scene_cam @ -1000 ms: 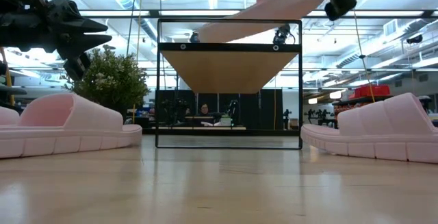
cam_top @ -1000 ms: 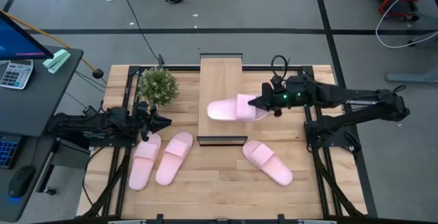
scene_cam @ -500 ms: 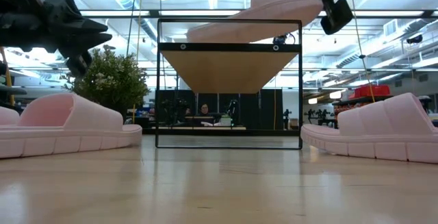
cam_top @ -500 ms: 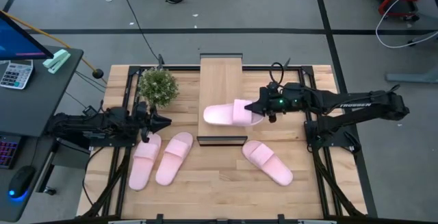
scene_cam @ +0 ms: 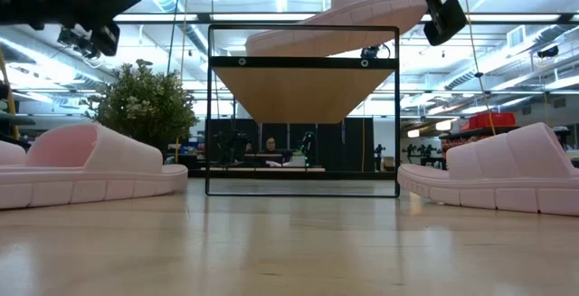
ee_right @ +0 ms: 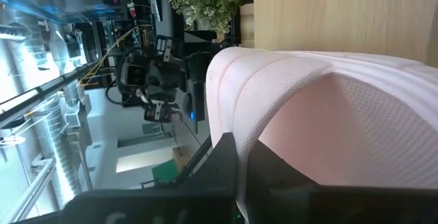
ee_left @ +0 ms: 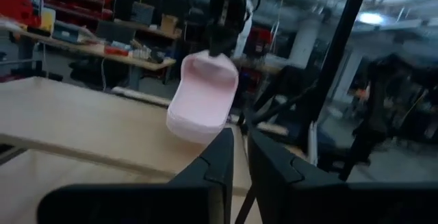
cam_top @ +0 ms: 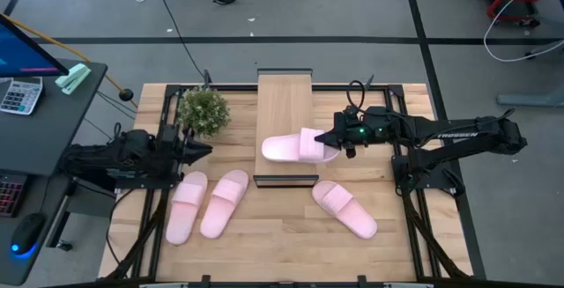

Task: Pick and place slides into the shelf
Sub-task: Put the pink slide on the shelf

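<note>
Held above the shelf's (cam_top: 284, 103) plank top, near its front end, one pink slide (cam_top: 291, 147) has levelled out from its earlier tilt, so placement looks nearly done. The right end effector (cam_top: 332, 138) stays clamped on its strap end and has yet to let go. Three more slides (cam_top: 220, 203) lie on the surface (cam_top: 291, 235), two left, one right. The left end effector (cam_top: 204, 148), fingers nearly closed and empty, has lifted off that pair, beside the potted plant (cam_top: 203, 110).
</note>
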{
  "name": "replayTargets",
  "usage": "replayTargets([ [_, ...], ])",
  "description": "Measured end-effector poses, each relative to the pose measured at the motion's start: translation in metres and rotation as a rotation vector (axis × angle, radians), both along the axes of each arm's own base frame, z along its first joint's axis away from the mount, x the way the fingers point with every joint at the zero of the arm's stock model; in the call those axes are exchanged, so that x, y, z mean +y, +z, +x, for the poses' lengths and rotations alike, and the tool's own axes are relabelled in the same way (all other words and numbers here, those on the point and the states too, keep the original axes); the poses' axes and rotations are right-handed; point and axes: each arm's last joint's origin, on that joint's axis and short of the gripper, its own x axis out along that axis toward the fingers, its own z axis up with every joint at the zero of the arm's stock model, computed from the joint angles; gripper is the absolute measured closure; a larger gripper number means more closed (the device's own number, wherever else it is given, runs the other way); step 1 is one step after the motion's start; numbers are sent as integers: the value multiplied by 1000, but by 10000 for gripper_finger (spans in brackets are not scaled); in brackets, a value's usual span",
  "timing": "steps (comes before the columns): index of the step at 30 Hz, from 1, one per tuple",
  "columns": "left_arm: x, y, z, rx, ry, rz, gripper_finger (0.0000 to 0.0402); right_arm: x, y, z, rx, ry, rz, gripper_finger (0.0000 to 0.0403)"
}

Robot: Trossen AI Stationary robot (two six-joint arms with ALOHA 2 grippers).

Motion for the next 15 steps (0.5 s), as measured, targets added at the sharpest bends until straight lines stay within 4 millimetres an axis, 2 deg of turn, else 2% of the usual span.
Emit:
replayTargets([
  [10, 0, 48, -1, 6, 16, 139, 354, 0, -10, 10, 39, 55, -11, 396],
  [15, -1, 70, 5, 66, 8, 214, 354, 0, -9, 11, 31, 72, -18, 396],
])
